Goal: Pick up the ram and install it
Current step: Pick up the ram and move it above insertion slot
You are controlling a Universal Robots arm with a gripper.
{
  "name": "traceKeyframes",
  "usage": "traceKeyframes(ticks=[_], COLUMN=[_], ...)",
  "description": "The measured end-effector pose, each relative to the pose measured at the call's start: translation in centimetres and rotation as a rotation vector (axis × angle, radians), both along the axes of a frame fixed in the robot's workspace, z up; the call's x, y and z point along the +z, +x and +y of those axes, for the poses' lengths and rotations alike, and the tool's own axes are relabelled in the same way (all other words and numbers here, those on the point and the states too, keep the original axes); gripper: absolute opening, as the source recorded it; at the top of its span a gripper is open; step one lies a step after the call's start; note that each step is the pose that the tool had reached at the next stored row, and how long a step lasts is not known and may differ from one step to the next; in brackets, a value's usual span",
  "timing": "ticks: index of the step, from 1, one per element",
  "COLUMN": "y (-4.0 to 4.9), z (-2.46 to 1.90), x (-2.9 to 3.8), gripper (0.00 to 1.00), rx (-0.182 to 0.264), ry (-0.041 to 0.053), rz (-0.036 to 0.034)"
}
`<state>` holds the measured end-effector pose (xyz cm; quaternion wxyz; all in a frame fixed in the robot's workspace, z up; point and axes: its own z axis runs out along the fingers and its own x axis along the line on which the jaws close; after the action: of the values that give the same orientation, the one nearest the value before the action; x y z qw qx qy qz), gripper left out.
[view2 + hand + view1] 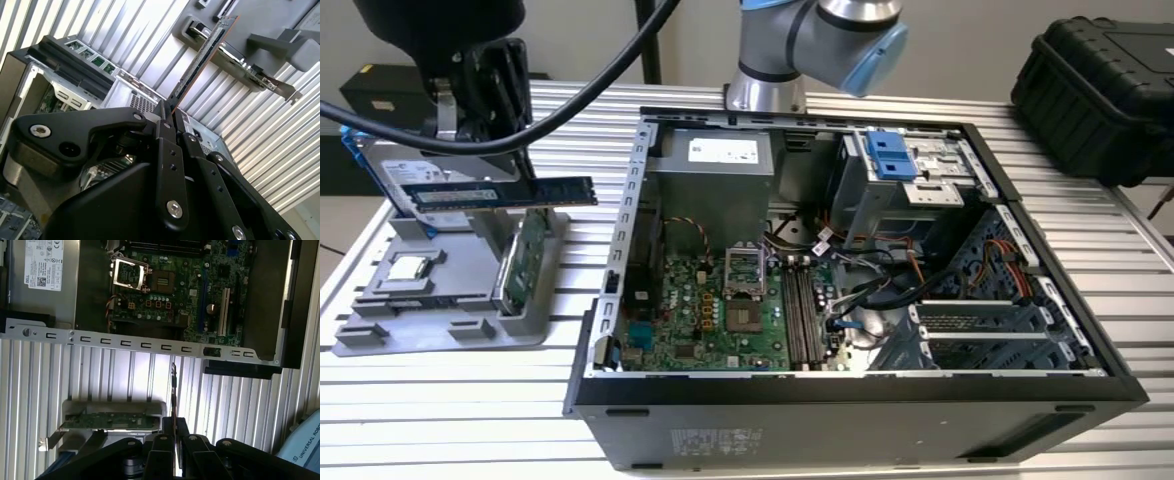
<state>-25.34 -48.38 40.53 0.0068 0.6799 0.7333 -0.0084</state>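
Observation:
The ram, a thin blue-green stick with a white label, hangs level above the grey holder at the exterior view's left. My gripper is shut on its upper edge from above. Both wrist views show the ram edge-on, sticking out from between the black fingers. The open computer case lies to the exterior view's right of the ram. Its green motherboard and dark memory slots face up.
A green card with a metal bracket stands in the grey holder below the ram. A silver drive with blue rails sits behind my gripper. A black hard case stands at the far right. The table is ribbed metal.

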Motion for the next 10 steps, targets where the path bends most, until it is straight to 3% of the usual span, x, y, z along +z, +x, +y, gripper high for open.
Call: traceKeyframes(ticks=[10], y=[1.08], z=[0.00], x=[0.00], gripper=[0.00], rx=[0.000], ry=[0.0001], rz=[-0.0001])
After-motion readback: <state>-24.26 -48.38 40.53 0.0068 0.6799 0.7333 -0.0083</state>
